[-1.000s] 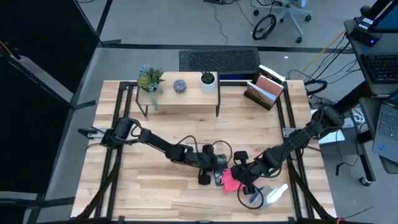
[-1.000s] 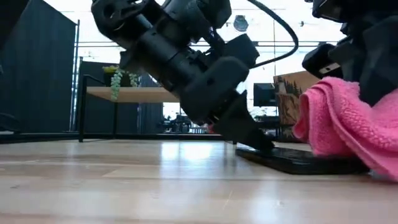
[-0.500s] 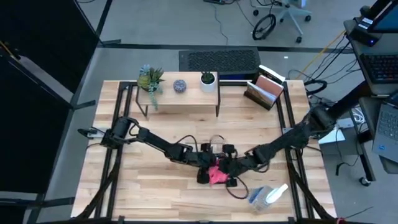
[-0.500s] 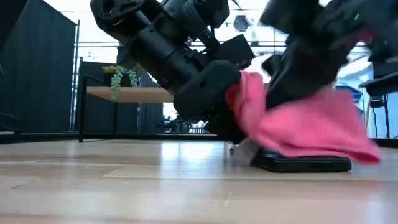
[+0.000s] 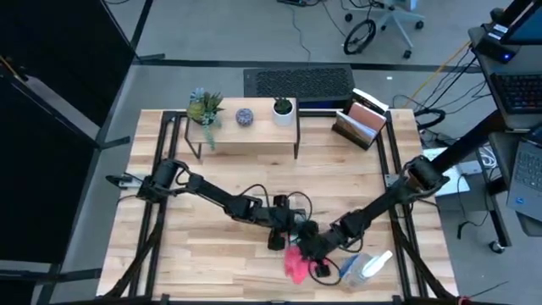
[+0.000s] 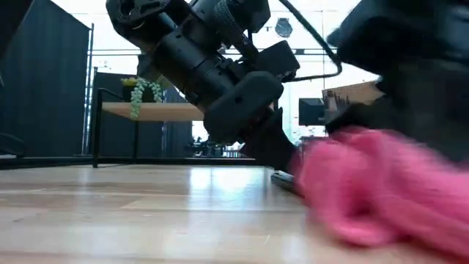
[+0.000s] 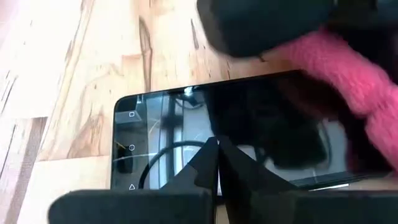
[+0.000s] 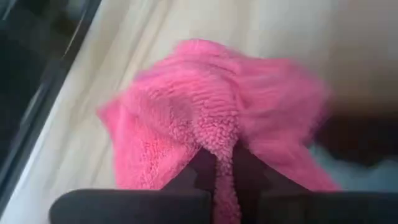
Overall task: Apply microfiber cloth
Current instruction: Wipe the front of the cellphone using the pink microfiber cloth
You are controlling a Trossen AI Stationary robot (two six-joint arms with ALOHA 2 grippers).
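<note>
One microfiber cloth (image 5: 296,264), one smartphone (image 7: 249,134)

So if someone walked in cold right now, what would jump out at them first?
The bright pink cloth, bunched up and pinched in the right gripper near the table's front edge, just in front of the phone. Next, the left gripper, its fingers closed and pressing on the phone's dark screen mid-table. Then the spray bottle standing right of the cloth.
</note>
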